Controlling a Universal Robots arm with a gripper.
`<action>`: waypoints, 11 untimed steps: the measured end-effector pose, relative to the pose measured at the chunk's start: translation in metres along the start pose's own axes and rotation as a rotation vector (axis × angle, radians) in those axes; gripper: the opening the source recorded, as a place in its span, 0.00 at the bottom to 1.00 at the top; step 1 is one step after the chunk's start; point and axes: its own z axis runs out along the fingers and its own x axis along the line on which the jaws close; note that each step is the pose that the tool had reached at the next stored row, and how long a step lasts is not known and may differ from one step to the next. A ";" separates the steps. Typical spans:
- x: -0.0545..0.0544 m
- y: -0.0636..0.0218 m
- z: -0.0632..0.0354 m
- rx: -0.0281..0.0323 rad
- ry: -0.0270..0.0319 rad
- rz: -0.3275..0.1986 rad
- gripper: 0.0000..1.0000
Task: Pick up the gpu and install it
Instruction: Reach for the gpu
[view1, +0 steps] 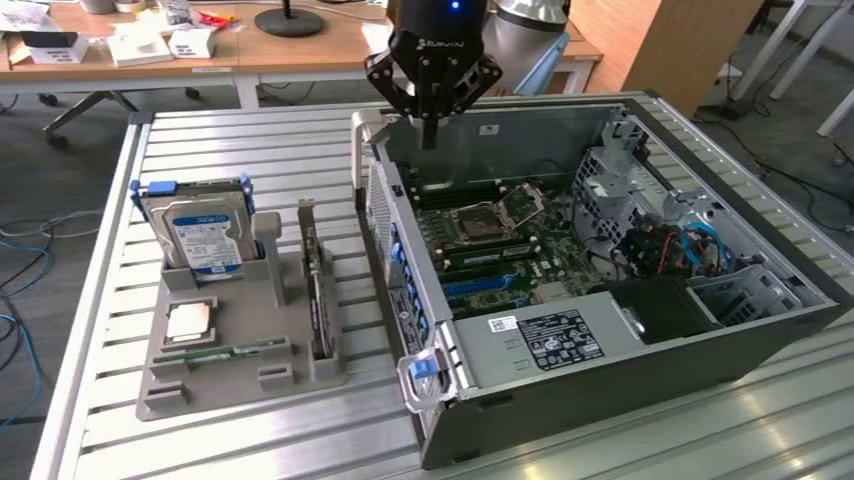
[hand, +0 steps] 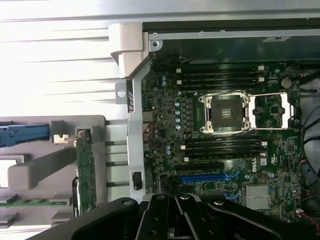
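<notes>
Gpu (view1: 312, 285), thin dark upright card

I am looking out over a pale slatted metal surface (view1: 240, 140) that is catching bright light. Beyond it, wooden desks (view1: 320, 50) are carrying white boxes (view1: 140, 45), and cables (view1: 16, 235) are trailing over the grey floor (view1: 67, 170) at the exterior view's left.

Pincer (hand: 175, 220) closed, empty, over the motherboard (hand: 165, 115) near the CPU socket (hand: 223, 114); blue PCIe slot (hand: 207, 177) between them. gpu (hand: 86, 172) on edge in grey holder (hand: 55, 165), well apart from the socket, beyond the case wall (hand: 136, 125).
</notes>
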 end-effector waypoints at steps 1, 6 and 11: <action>0.001 -0.0001 0.0000 0.0001 -0.0001 0.000 0.11; 0.008 -0.0006 -0.0001 0.0000 -0.0001 0.000 0.11; 0.012 -0.0009 -0.0003 0.0000 -0.0001 0.000 0.11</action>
